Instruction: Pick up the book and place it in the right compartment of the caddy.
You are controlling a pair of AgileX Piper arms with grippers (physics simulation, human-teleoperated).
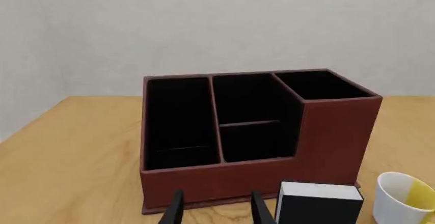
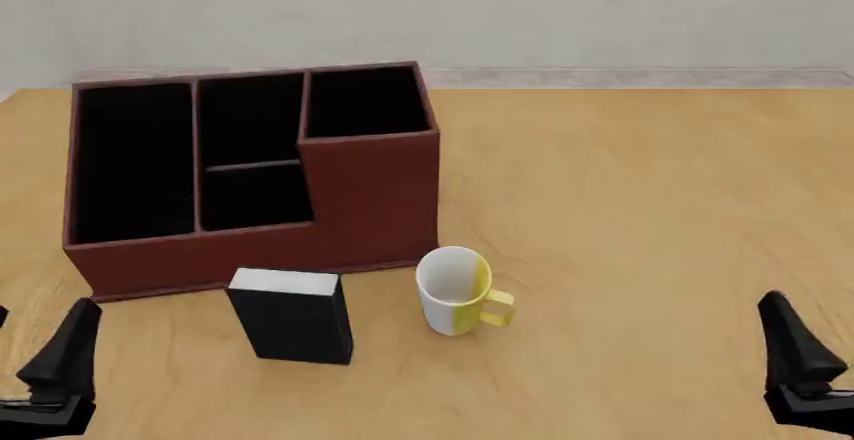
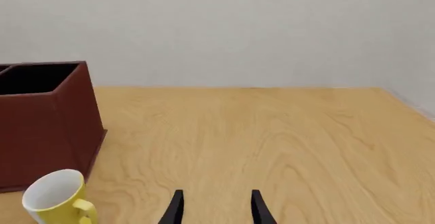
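The black book (image 2: 291,315) with a white page edge stands upright on the table just in front of the reddish-brown caddy (image 2: 367,195). The left wrist view shows the book (image 1: 318,206) beside the caddy's (image 1: 333,137) tall end. The right compartment (image 2: 363,100) is the raised black-lined end block, with nothing visible inside it. My left gripper (image 1: 216,211) is open and holds nothing, low at the near left, short of the caddy. My right gripper (image 3: 216,211) is open too, far to the right over bare table. A dark finger (image 2: 64,355) rises at the front view's left, another finger (image 2: 797,352) at its right.
A white-and-yellow mug (image 2: 454,290) stands to the right of the book, close to the caddy's front corner. The mug (image 3: 58,198) also shows in the right wrist view. A pale wall runs behind the table's far edge (image 2: 641,78).
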